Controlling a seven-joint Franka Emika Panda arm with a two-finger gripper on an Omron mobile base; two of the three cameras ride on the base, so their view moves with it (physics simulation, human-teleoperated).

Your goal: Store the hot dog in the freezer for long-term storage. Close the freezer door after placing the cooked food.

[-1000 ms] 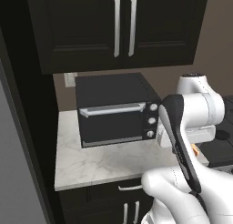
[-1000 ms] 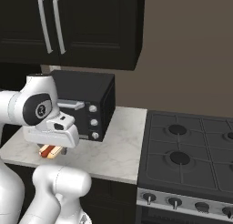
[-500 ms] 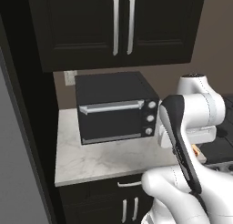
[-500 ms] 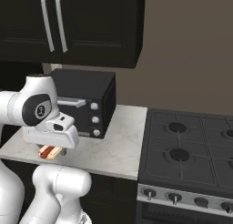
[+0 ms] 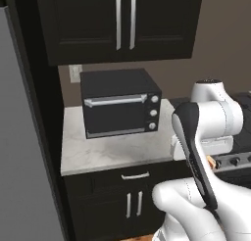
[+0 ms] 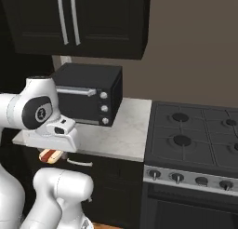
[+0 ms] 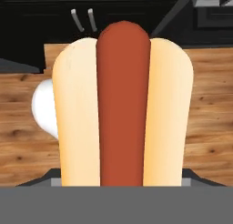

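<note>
Below the white hand, in the right base view, the hot dog (image 6: 50,155) is held in the gripper (image 6: 52,153), clear of the marble counter (image 6: 124,130). Seen from the hand, the bun (image 7: 123,109) is clasped lengthwise above a wooden floor (image 7: 209,104). A black toaster oven (image 5: 119,103) is set on the counter.

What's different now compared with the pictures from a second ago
The whole scene has slid across both base views, toaster oven and counter drifting up in the left view, the stove showing more in the right view. That points to the base driving, not the things moving. The hot dog remains under the hand, apparently carried in the tool, and the arm keeps the same pose.
</note>
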